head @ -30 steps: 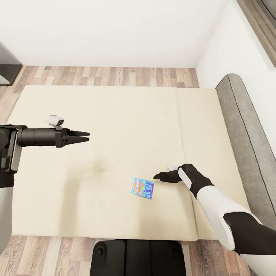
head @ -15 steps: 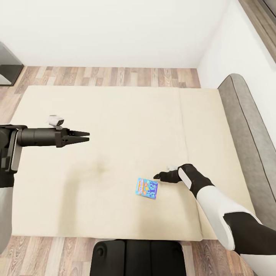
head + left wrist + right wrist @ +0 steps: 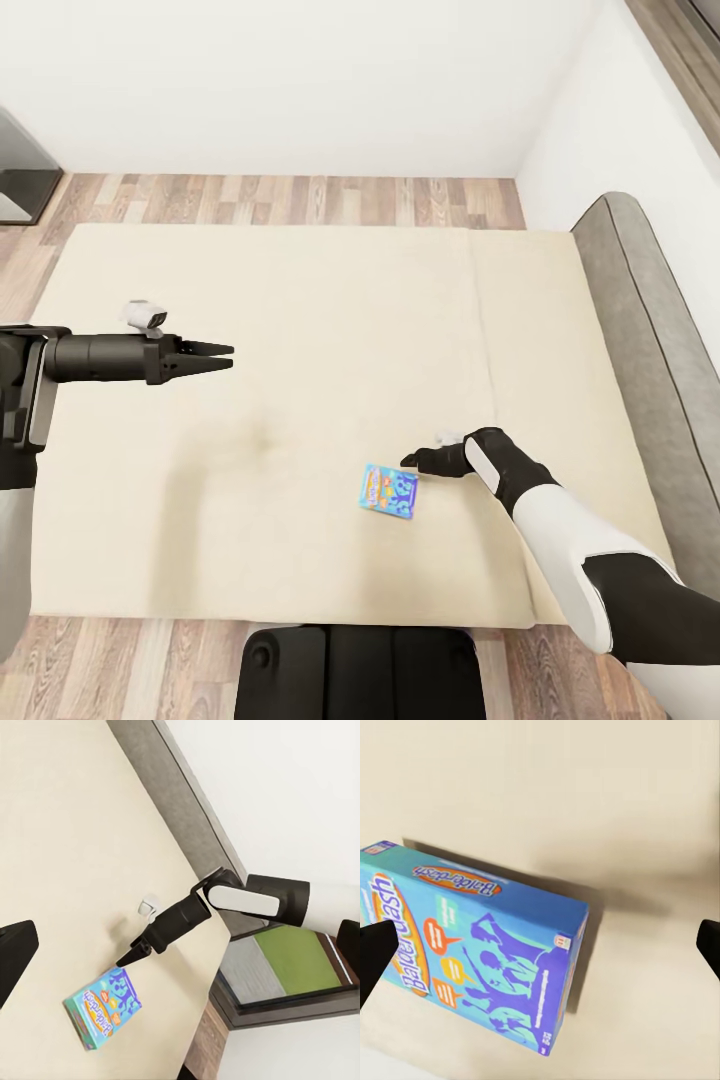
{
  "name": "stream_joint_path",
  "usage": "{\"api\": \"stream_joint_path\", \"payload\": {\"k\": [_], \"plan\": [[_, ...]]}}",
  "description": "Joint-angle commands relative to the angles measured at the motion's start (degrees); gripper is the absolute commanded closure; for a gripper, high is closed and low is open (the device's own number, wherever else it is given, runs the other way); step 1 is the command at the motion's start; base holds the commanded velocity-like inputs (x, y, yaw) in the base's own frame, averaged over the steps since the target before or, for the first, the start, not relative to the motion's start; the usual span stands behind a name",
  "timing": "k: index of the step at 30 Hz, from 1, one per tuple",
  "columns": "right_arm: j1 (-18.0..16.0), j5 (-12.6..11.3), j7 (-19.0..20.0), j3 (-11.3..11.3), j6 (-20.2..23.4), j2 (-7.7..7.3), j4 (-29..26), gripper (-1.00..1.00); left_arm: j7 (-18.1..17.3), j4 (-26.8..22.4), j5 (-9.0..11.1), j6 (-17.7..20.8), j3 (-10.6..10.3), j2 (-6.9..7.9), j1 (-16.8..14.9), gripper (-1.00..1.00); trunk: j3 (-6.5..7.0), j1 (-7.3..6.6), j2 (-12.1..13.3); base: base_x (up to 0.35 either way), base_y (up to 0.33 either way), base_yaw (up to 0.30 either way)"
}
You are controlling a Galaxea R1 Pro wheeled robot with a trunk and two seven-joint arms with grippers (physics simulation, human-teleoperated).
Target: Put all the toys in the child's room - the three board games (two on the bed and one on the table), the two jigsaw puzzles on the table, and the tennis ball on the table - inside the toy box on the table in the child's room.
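A blue board game (image 3: 388, 490) with bright print lies flat on the beige bed (image 3: 330, 320), near its front edge. My right gripper (image 3: 407, 462) hovers just beyond the box's far right corner, open and holding nothing. The right wrist view has the box (image 3: 472, 952) lying close below, between the spread fingers (image 3: 375, 960). My left gripper (image 3: 228, 357) hangs open and empty over the left half of the mattress, far from the box. The left wrist view looks across at the box (image 3: 103, 1008) and the right gripper (image 3: 124, 958) above it. The table and the toy box are out of view.
A low grey headboard (image 3: 650, 340) runs along the bed's right side against a white wall. Wood-plank floor (image 3: 290, 200) lies beyond the bed, with a dark cabinet corner (image 3: 15, 170) at far left. My black base (image 3: 360, 670) touches the bed's front edge.
The whole view has shifted slightly, so bed and board game now sit a little further right in the picture, the box nearer my right gripper. Neither arm's pose has changed.
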Motion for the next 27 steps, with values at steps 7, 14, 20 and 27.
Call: {"api": "stream_joint_path", "payload": {"k": [7,14,20,27], "plan": [[0.0,-0.6,-0.2,0.4,0.1,-0.06,0.0,-1.00,-0.2,0.0,0.0,0.6,0.0,-0.04,0.0,-1.00,-0.06,0.03,-0.1,0.000,0.018,0.000],[0.1,-0.6,-0.2,0.4,0.1,-0.12,0.0,-1.00,-0.2,0.0,-0.1,0.6,0.0,-0.05,0.0,-1.00,-0.06,0.03,-0.1,0.000,0.004,0.000],[0.1,-0.6,-0.2,0.4,0.1,-0.13,0.0,-1.00,-0.2,0.0,-0.1,0.6,-0.1,-0.03,0.0,-1.00,-0.06,0.03,-0.1,0.000,0.000,0.000],[0.1,-0.7,-0.2,0.4,0.1,-0.13,0.0,-1.00,-0.2,0.0,-0.1,0.6,0.0,-0.01,0.0,-1.00,-0.02,0.03,-0.1,0.000,0.000,0.000]]}}
